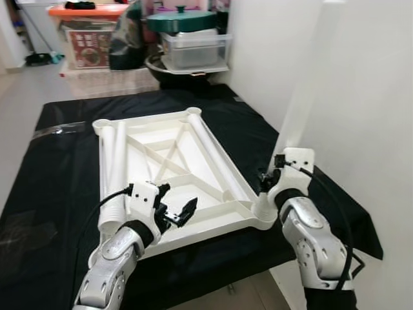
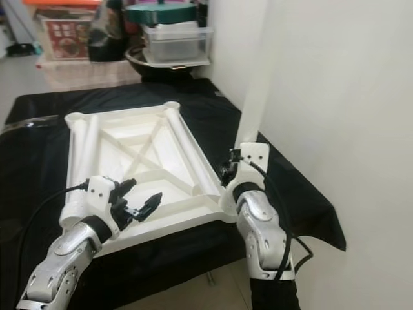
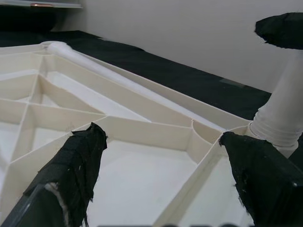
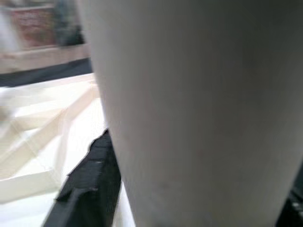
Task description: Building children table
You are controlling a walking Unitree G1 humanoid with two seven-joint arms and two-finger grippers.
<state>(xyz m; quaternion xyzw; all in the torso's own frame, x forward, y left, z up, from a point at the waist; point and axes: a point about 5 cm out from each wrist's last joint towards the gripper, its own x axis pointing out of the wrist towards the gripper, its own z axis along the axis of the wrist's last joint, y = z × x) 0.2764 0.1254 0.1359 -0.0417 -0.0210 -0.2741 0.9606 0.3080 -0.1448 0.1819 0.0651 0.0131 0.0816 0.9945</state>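
White tabletop (image 1: 174,168) carries three loose legs (image 1: 219,161), one upright leg (image 1: 303,84).

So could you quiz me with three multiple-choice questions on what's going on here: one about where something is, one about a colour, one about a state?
1. Where does the upright leg stand?
A. far left corner
B. near right corner of the tabletop
C. on the floor

2. What colour is the cloth under the tabletop?
A. black
B. red
C. white

3. How is the left end effector?
A. shut on a leg
B. open, holding nothing
C. pressed on the cloth

Answers: 1 B, the leg rises from the socket by the right end effector. 2 A, dark cloth all round. 3 B, its fingers are spread above the ribbed underside.
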